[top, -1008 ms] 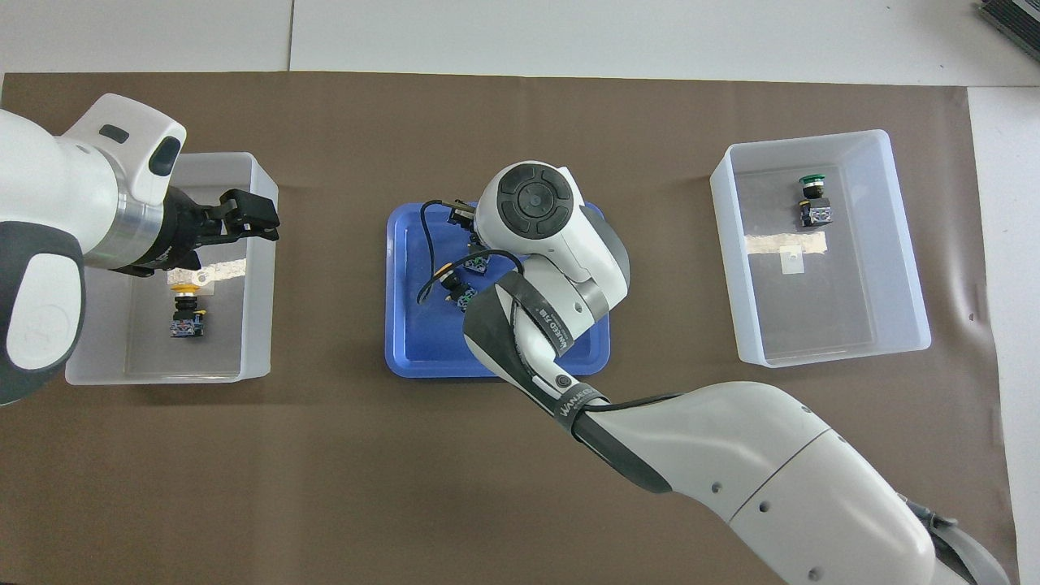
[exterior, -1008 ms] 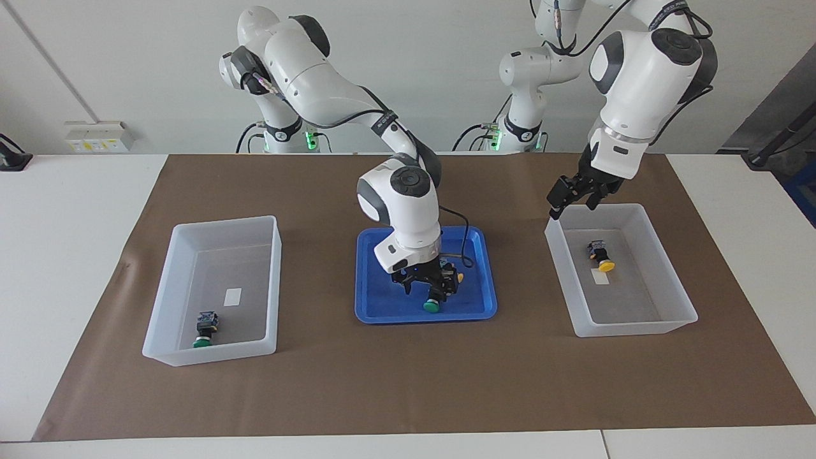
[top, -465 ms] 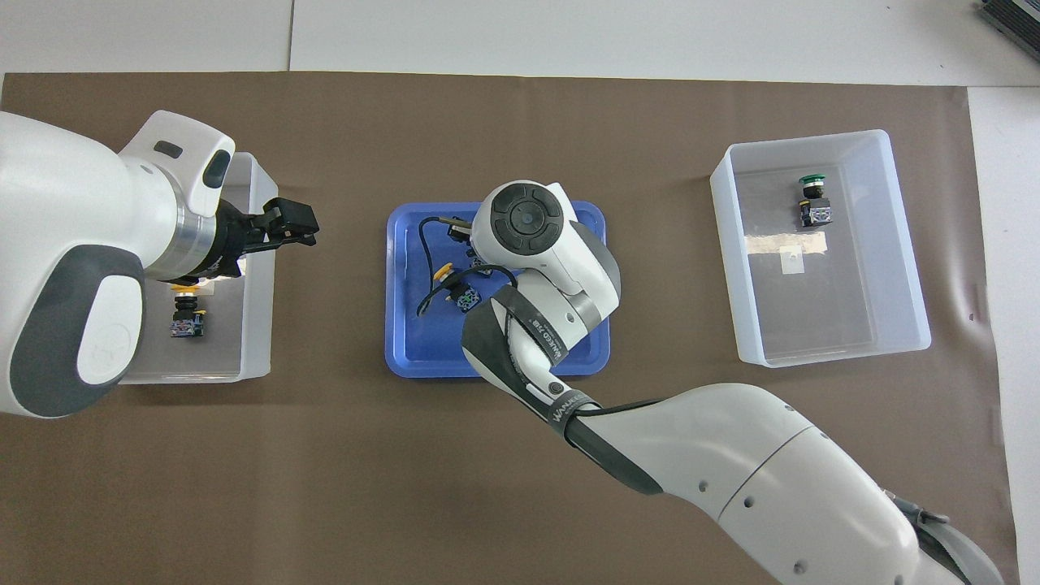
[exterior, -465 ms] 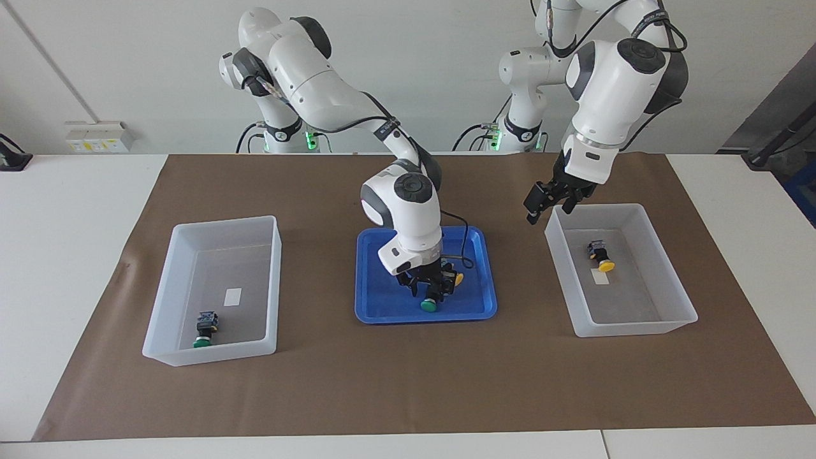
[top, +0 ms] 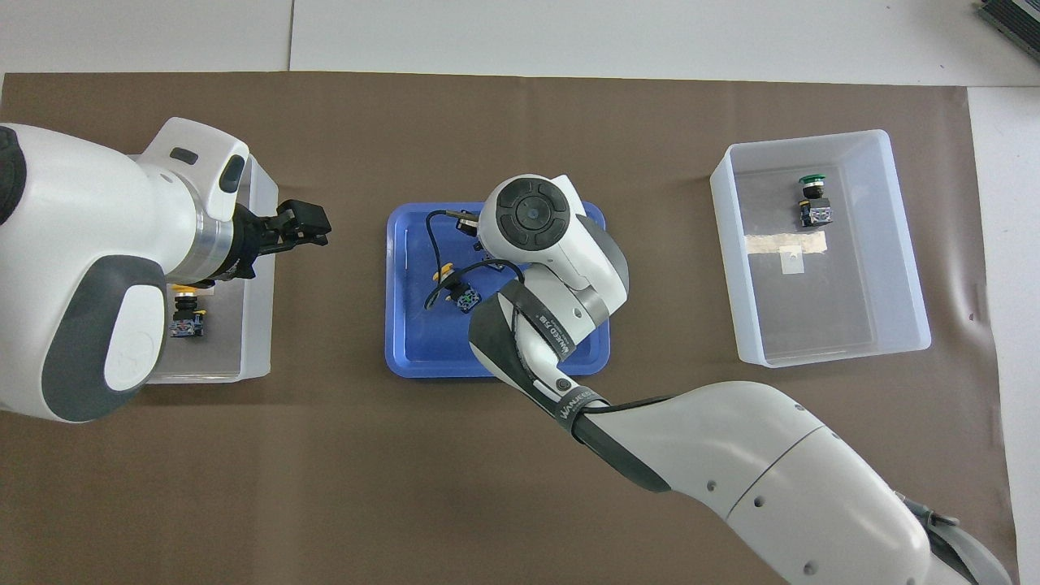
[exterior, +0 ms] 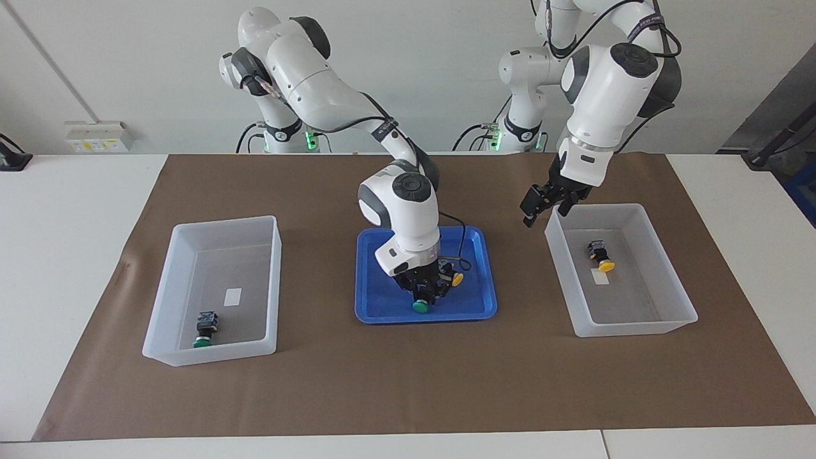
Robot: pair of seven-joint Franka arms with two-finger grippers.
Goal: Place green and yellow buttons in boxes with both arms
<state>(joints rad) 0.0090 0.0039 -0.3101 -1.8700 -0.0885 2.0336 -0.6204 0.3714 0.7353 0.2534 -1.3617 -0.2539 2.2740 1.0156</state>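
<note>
Bright, even light; soft faint shadows; frames sharp, no glare.

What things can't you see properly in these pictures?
- Overhead view: the right arm's wrist hides the right gripper and the tray's green button.
- Facing view: that gripper covers the button's body; only its cap shows.
- Overhead view: the left arm covers part of the yellow button's box.

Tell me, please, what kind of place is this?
Probably a robotics lab or test bench. Two white robot arms stand at a table covered with brown paper, and a socket strip sits on the plain white wall.
</note>
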